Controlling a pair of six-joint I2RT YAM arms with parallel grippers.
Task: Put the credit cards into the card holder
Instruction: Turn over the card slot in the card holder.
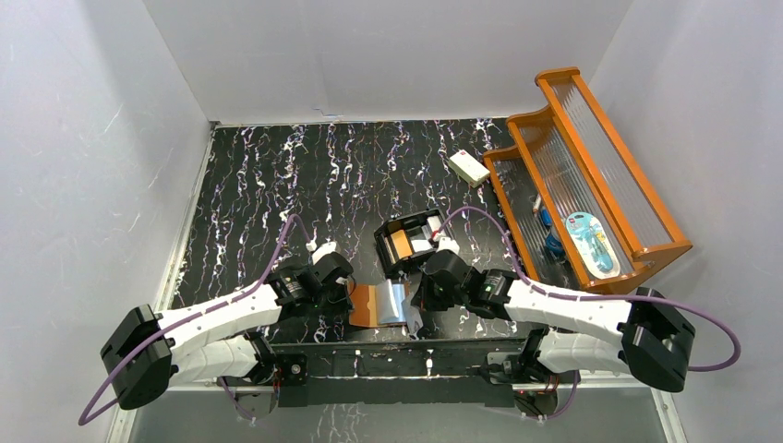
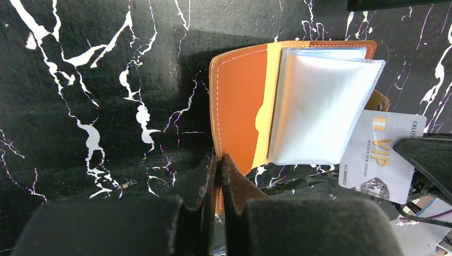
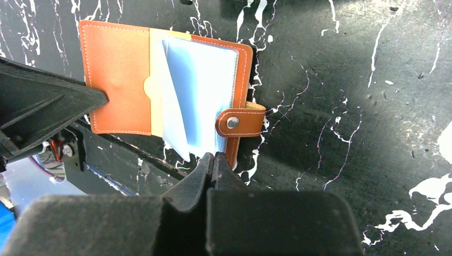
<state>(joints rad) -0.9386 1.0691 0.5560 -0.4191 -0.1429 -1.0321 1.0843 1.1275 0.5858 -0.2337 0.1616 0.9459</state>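
1. Black marble table [image 1: 258, 185], near edge: left gripper [image 2: 219, 160] is pinched tight on the open card holder's [image 2: 240, 101] cover.
2. Right gripper [image 3: 212, 159] is clamped on 1 VIP card [image 2: 379, 154], right beside the sleeves.
3. That card's edge-on and barely visible from the right wrist. Only the left wrist shows its face.

My left hand [image 2: 218, 178] is clamped on the left edge of the open card holder [image 2: 240, 101]. The holder lies on the black, white-veined counter [image 2: 80, 80] with its pale sleeves lifted. Just beside those sleeves, a grey card [image 2: 373, 154] marked VIP sticks out from my right hand [image 2: 421, 154].
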